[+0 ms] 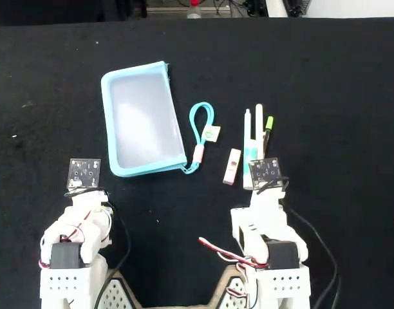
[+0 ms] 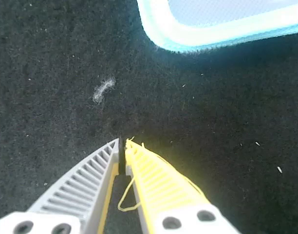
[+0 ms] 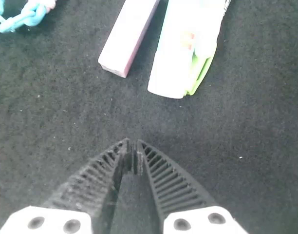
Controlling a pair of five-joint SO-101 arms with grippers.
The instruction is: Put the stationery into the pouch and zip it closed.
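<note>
The pouch (image 1: 142, 119) is light blue with a pale see-through face and lies flat at the table's left centre. Its blue wrist strap (image 1: 201, 125) loops out to the right, and one pouch corner (image 2: 212, 29) lies just ahead of my left gripper (image 2: 122, 144). That gripper is shut and empty over bare cloth. To the right lie a pink eraser (image 1: 232, 166), two white pens (image 1: 253, 138) and a green-tipped marker (image 1: 268, 129). My right gripper (image 3: 133, 144) is shut and empty, a short way from the eraser (image 3: 129, 36) and a white pen end (image 3: 188, 53).
Black cloth (image 1: 351, 96) covers the whole table. A tuft of lint (image 2: 103, 90) lies ahead of the left gripper. The left arm (image 1: 78, 225) and the right arm (image 1: 268, 225) sit at the front edge. The strap's end (image 3: 22, 14) lies off to the side of the eraser.
</note>
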